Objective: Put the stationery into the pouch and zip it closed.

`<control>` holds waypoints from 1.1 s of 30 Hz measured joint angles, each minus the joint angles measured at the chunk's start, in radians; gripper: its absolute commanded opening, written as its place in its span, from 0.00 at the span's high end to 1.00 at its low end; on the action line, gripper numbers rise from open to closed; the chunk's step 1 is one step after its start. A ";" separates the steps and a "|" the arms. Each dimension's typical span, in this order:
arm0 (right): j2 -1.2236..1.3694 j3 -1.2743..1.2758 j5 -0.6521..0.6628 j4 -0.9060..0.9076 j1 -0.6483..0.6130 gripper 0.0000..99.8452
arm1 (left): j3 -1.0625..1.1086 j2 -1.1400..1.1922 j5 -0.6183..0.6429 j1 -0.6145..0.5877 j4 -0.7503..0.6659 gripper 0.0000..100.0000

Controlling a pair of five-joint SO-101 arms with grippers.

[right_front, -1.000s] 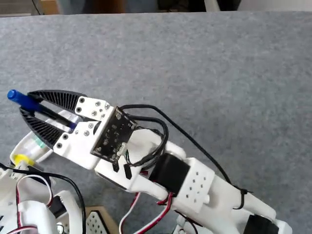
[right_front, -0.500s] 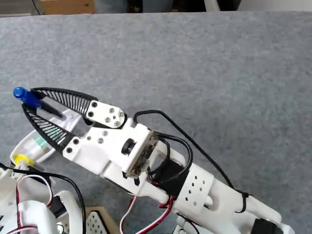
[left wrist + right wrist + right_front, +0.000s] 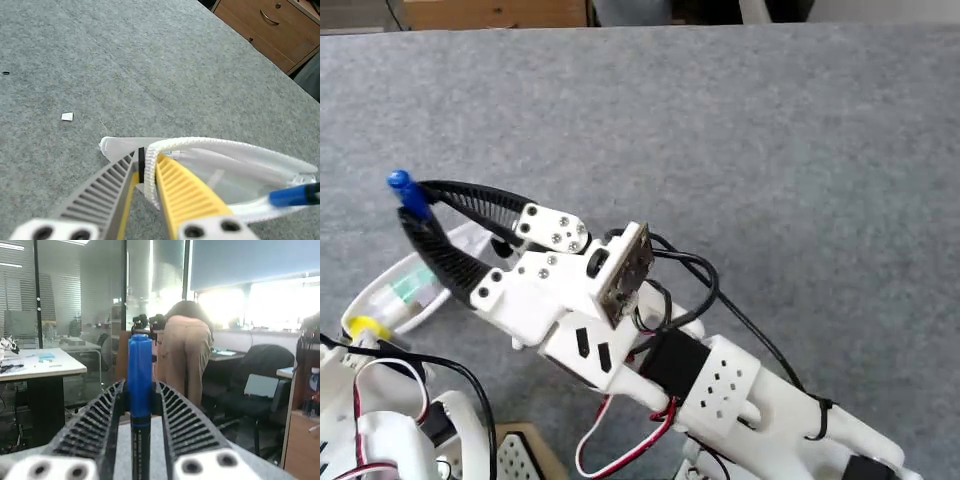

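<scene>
— What does your right gripper hold?

— My right gripper (image 3: 412,208) is clamped on the blue pen (image 3: 404,190). Both fingers press its barrel, and the capped end pokes out past the tips.

— And where is the pouch?

— The pouch (image 3: 390,292) lies on the grey table (image 3: 770,150) near my bases, with its mouth unzipped and gaping. In the high view my right fingers hang over its far edge.

— Your left gripper?

— My left gripper (image 3: 142,164) is closed almost completely, pinching the pouch's zipper rim near one corner. From that wrist I see the pen's blue end at the other end of the mouth, level with the rim.
</scene>
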 measured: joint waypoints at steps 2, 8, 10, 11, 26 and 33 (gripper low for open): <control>-0.020 0.052 0.000 -0.021 0.000 0.99 | 0.000 0.000 0.000 0.000 0.000 0.97; -0.020 0.094 0.008 -0.181 0.000 0.99 | 0.000 0.000 0.000 0.000 0.000 0.97; -0.014 0.109 0.051 -0.196 0.000 0.99 | 0.000 0.000 0.000 0.000 0.000 0.97; -0.008 0.123 0.066 -0.203 0.000 0.99 | 0.000 0.000 0.000 0.000 0.000 0.97; -0.006 0.184 0.181 -0.239 0.000 0.98 | 0.000 0.000 0.000 0.000 0.000 0.97; -0.006 0.184 0.295 -0.209 -0.008 0.87 | 0.000 0.000 0.000 0.000 0.000 0.97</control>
